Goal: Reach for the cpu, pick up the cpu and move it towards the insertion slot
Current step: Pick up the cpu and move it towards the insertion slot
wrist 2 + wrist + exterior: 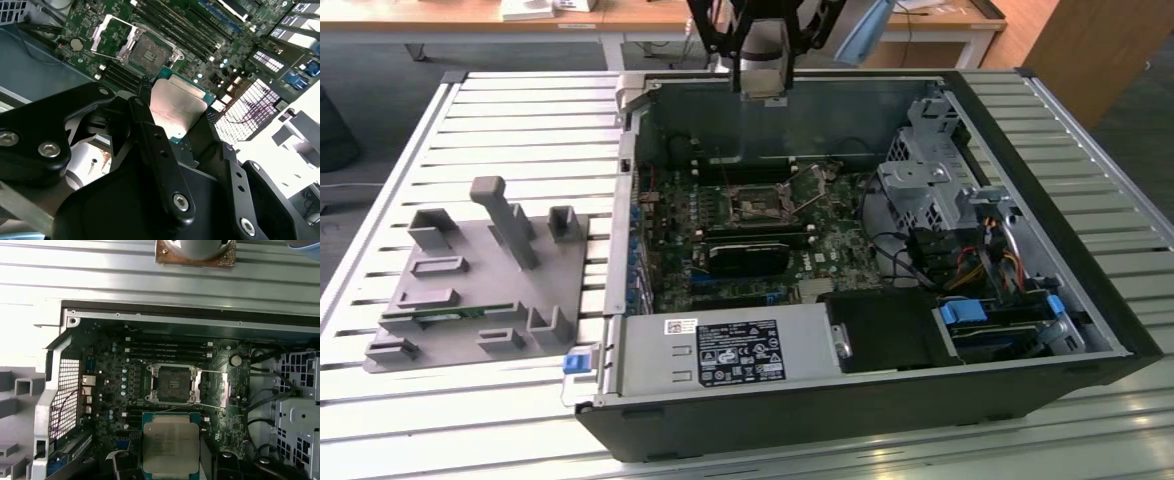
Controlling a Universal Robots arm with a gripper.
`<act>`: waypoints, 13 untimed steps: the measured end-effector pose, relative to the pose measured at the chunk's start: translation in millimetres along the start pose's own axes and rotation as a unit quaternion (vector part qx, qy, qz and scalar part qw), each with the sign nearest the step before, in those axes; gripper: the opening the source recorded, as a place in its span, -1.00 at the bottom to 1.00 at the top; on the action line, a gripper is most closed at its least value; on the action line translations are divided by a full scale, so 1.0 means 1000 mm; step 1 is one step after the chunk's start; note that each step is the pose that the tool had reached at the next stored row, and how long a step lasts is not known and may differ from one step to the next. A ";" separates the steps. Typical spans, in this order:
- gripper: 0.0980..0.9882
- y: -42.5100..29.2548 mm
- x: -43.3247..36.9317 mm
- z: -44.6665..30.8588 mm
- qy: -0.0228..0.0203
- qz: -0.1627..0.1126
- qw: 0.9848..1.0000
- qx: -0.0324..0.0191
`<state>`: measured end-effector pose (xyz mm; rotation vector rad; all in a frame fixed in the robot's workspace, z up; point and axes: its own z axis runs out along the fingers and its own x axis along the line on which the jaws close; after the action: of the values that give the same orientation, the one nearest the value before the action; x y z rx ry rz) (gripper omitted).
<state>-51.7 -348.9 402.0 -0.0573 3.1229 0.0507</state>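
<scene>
The cpu (171, 442), a flat square chip with a silvery top and a greenish rim, sits between the black fingers of my gripper (172, 462), which is shut on it. The second wrist view has the cpu (177, 107) held in my gripper (176, 117) above the motherboard. The insertion slot (172, 383), a dark square in a silvery frame with its lid raised, lies a short way beyond the chip and below it. In the exterior view my gripper (765, 92) hangs over the far wall of the open computer case, high above the insertion slot (758, 203).
The open computer case (1067, 300) holds a long black card (750, 256), a power supply (720, 352) and a drive cage (927, 190). A grey plastic fixture (480, 290) with upright posts stands on the slatted metal table (520, 110) at the exterior view's left.
</scene>
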 end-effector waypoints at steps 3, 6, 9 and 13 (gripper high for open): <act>0.00 0.0050 -0.0040 0.0015 0.000 0.000 1.000 0.000; 0.00 0.0057 -0.0070 0.0033 0.000 0.004 1.000 0.000; 0.00 0.0064 -0.0094 0.0049 -0.001 0.008 1.000 0.000; 0.00 0.0081 -0.0123 0.0071 -0.001 0.012 1.000 0.000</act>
<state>-39.6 -340.1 395.4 -0.0190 3.1222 0.0514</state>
